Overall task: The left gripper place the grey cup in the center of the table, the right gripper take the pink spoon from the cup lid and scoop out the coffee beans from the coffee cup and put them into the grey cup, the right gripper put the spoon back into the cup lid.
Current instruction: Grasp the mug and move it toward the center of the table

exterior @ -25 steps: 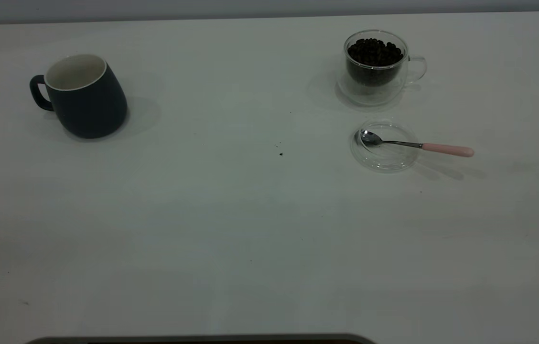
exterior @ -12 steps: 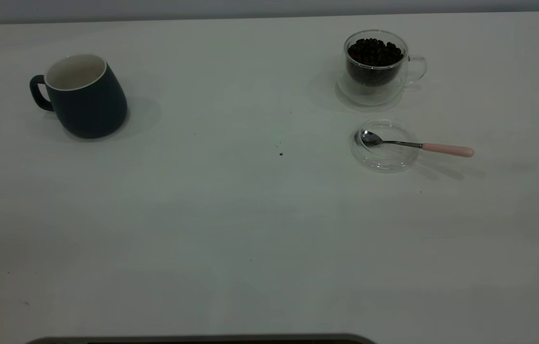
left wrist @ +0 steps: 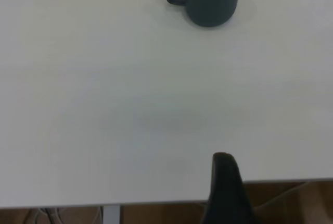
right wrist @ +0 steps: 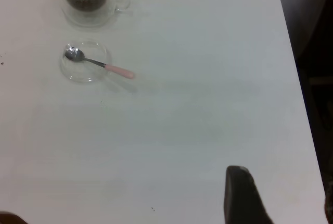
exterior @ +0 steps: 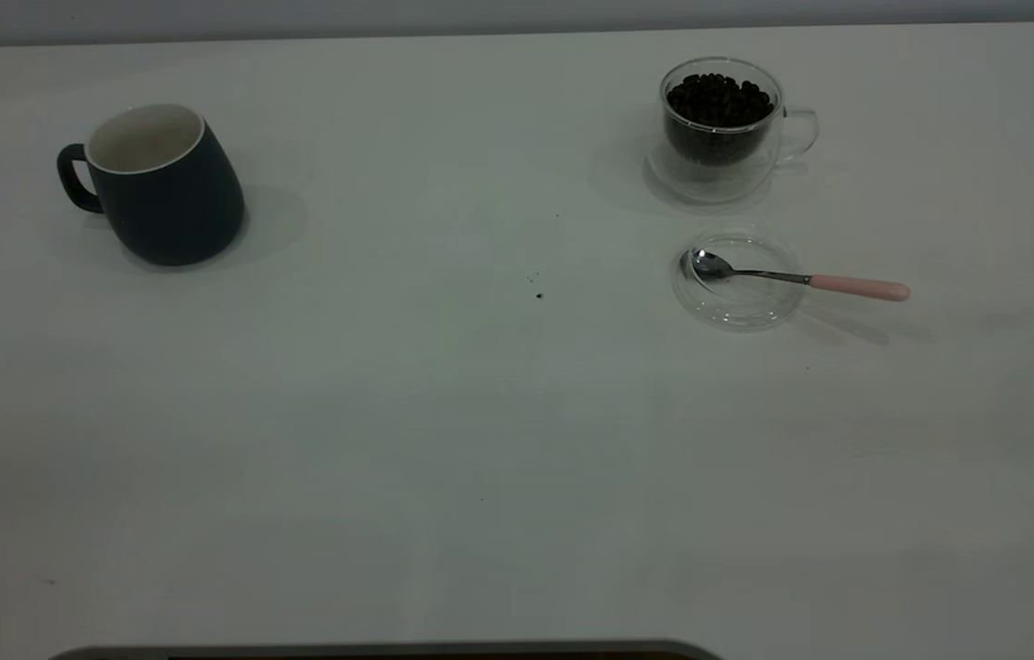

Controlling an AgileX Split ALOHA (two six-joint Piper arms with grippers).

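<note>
The grey cup (exterior: 164, 197) stands upright at the table's (exterior: 480, 412) far left, with its handle pointing left and its white inside showing nothing in it. At the far right the clear coffee cup (exterior: 720, 128) holds a heap of coffee beans (exterior: 719, 96). In front of it lies the cup lid (exterior: 737, 307). The pink spoon (exterior: 856, 288) rests with its bowl in the lid and its handle sticking out to the right. Neither gripper appears in the exterior view. Only a dark part of my left gripper (left wrist: 225, 187) shows, at the near table edge far from the grey cup (left wrist: 210, 0). My right gripper (right wrist: 240, 195) is likewise far from the spoon (right wrist: 118, 70).
A few tiny dark specks (exterior: 539, 295) lie near the table's middle. A dark rounded edge (exterior: 389, 649) runs along the near side. The table's right edge (right wrist: 296, 62) drops off beside the right arm.
</note>
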